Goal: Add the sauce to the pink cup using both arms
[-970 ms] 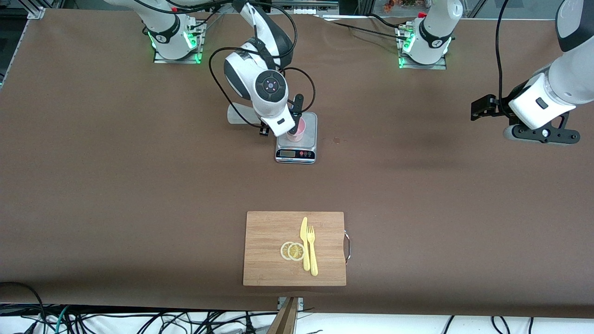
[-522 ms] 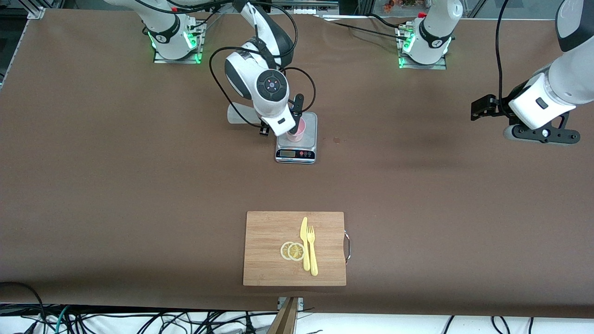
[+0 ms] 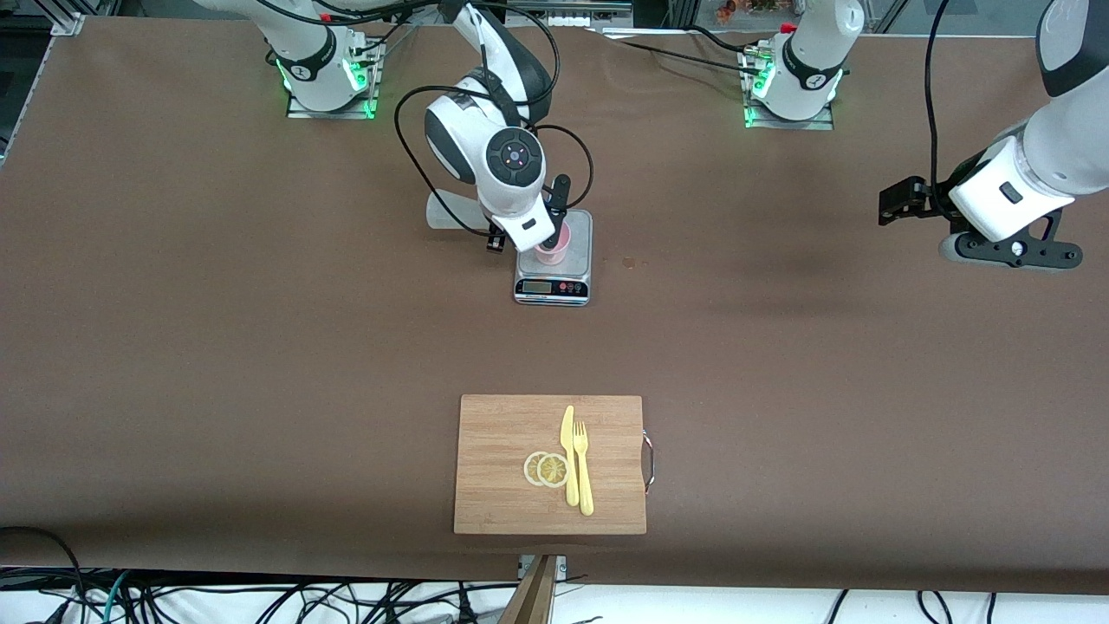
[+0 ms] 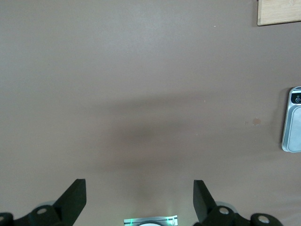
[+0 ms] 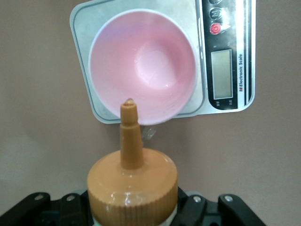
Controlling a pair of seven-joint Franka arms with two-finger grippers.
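The pink cup [image 3: 554, 250] [image 5: 141, 66] stands on a small kitchen scale [image 3: 552, 288] [image 5: 230, 70] in the middle of the table. My right gripper [image 3: 541, 232] [image 5: 133, 207] hangs over the scale, shut on the sauce [image 5: 132, 183], a squeeze bottle with an orange cap. The nozzle points down over the cup's rim, and the cup's inside looks plain pink. In the front view the right arm's wrist hides the bottle. My left gripper [image 3: 897, 204] [image 4: 138, 188] waits open over bare table toward the left arm's end, with nothing between its fingers.
A wooden cutting board [image 3: 494, 433] [image 4: 280, 12] lies nearer the front camera, bearing a yellow knife [image 3: 569, 455], a fork [image 3: 584, 472] and two lemon slices [image 3: 546, 469]. A pale translucent shape [image 3: 446, 212] shows beside the right arm. The scale's edge [image 4: 294, 122] shows in the left wrist view.
The right arm's wrist has shifted slightly toward the robots' bases while the nozzle stays over the cup. The left arm has not moved.
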